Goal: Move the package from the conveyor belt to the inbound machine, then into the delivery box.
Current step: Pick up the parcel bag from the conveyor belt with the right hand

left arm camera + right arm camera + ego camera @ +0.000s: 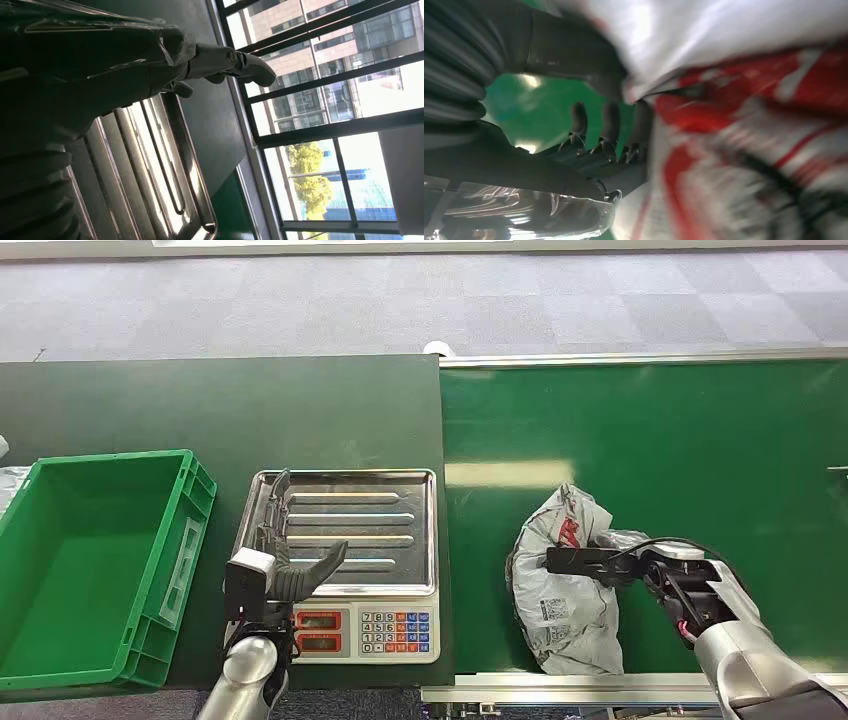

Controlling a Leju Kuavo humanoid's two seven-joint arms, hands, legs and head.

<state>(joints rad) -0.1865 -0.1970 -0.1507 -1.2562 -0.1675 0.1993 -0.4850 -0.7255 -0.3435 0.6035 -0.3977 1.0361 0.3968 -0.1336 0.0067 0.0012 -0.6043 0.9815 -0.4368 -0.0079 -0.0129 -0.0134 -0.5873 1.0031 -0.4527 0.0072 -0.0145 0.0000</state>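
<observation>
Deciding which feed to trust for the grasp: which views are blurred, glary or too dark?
Head view: sharp and evenly lit, with a glare band on the conveyor belt beside the package. Right wrist view: motion-blurred, the package smeared. Left wrist view: left hand dark against bright windows.

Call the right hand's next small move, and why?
Probably close fully and lift: the right hand is against the crumpled grey plastic package, which still lies on the green conveyor belt, while the steel-topped scale stands bare.
</observation>
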